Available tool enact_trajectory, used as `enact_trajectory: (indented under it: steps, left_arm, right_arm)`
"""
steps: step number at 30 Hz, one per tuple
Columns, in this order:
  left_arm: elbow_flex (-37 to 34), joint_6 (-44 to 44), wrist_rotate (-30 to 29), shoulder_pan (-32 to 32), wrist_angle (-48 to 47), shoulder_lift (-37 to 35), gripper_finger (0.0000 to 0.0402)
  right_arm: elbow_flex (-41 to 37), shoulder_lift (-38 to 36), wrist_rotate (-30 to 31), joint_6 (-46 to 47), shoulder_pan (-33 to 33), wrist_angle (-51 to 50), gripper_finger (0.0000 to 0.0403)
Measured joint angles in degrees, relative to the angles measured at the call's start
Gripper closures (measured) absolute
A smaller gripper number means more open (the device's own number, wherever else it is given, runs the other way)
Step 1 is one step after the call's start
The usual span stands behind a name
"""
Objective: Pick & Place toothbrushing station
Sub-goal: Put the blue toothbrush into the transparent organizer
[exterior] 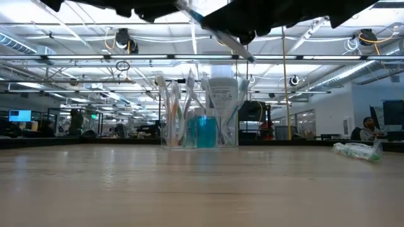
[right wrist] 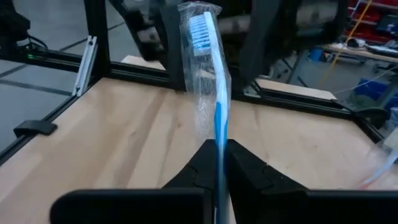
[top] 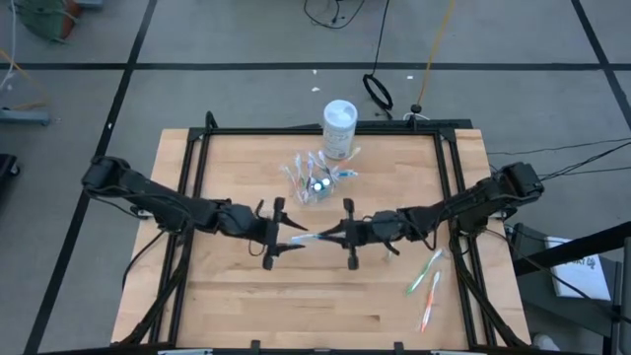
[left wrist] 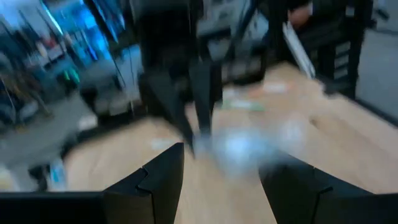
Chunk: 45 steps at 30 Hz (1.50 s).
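A clear plastic cup (top: 315, 181) with several wrapped toothbrushes and a teal-blue tube (exterior: 205, 131) stands on the table's far middle. It is just in front of a white tub (top: 339, 127). My right gripper (top: 331, 235) is shut on a blue toothbrush in a clear wrapper (right wrist: 205, 68), held above the table's middle. My left gripper (top: 289, 237) faces it from the left, open (left wrist: 221, 165), its fingers standing either side of the toothbrush's brush end (top: 306, 238). Whether they touch it, I cannot tell. My right gripper pinches the toothbrush's blue handle (right wrist: 219, 132) between its two fingers. The fingers lie level, coming from the table's right, and along the brush. The brush sticks out past the fingertips toward the left arm, its bristle head (right wrist: 199, 28) foremost, lifted clear of the table.
Two loose toothbrushes, green (top: 424, 271) and orange (top: 431, 301), lie near the table's right edge; one shows in the low view (exterior: 358, 150). Black frame rails (top: 197, 177) run along the table's sides. Bare wood lies at the near middle (top: 296, 306).
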Motion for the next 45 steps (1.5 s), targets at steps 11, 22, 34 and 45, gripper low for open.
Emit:
enact_trajectory:
  steps: [11,22,34,45]
  left_arm:
    - [0.1,3.3,0.3,0.7,7.1,3.8,0.0211]
    - [0.1,1.2,-4.1,2.1,7.2,4.4,0.0323]
    - [0.1,0.5,-7.1,2.1,2.1,4.2,0.0388]
    - [12.2,-13.9,-20.5,4.2,-37.4,1.1,0.0373]
  right_arm:
    - [0.0,0.0,-0.9,1.7,-2.3,0.1,0.0387]
    - [0.0,0.0,-0.6,1.9,-2.3,-0.4,0.0365]
    - [0.0,0.0,5.4,6.0,-2.2,-6.5,0.0319]
    - [0.0,0.0,5.5,6.8,-2.3,-14.3,0.0253]
